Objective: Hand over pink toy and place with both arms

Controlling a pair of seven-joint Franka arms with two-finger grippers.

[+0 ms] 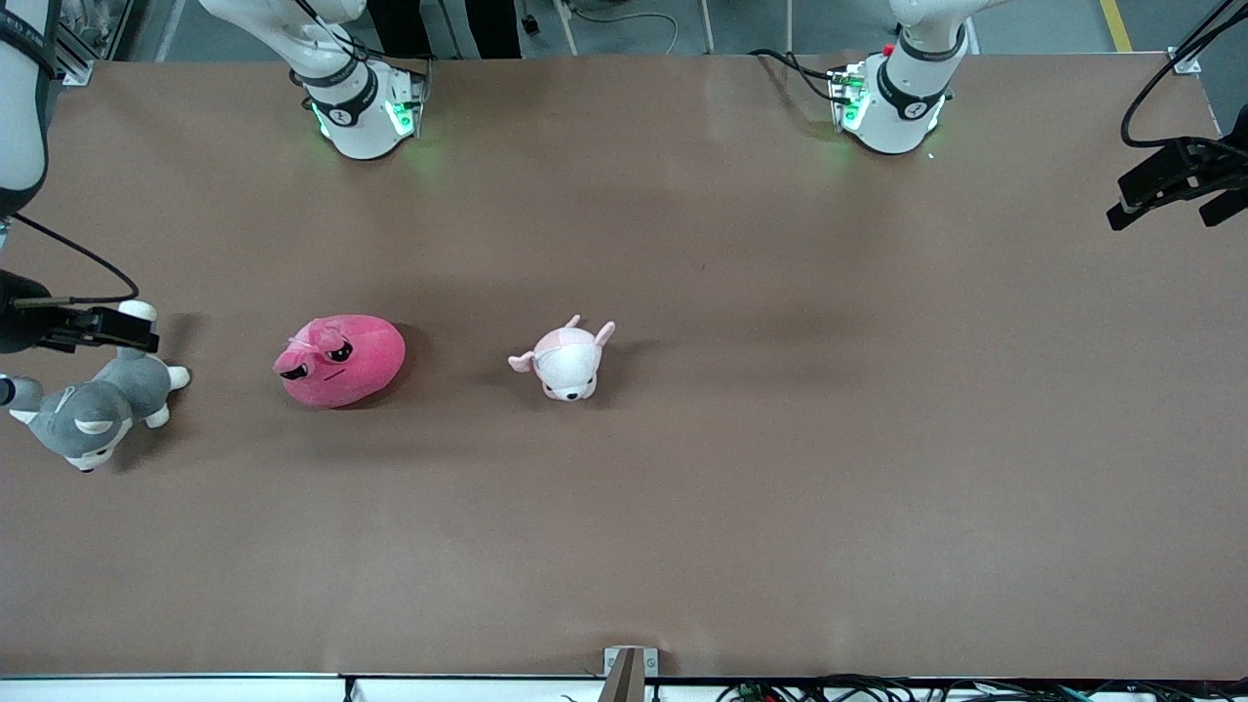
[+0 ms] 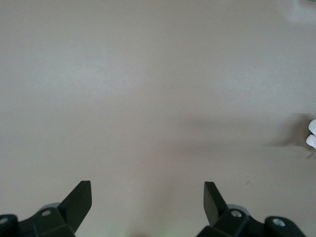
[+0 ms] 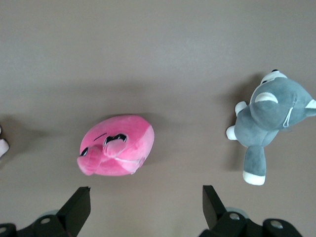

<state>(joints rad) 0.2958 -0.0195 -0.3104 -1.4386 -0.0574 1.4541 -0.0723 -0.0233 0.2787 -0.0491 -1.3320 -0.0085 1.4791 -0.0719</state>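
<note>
Hovering by the grey plush [image 1: 93, 414] at the right arm's end of the bench [image 1: 780, 487]: right tool [image 3: 145, 189], fingers spread, gripping nothing. Lying near that plush, toward the left arm's end: pink toy [image 1: 341, 361], flat on the bench, probably reachable by this arm alone. Next along, a pale pink plush [image 1: 568, 361]. Waiting over the left arm's end, well apart: left tool [image 2: 148, 183], likewise spread and empty.

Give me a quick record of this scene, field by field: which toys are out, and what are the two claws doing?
Table: brown table
Hot pink toy: round pink plush, between the other two
Pale toy: small white-pink plush, mid-table
Grey toy: grey husky plush, at right arm's end
Right gripper: open, above the husky
Left gripper: open, over bare table
Handover: not begun
</note>
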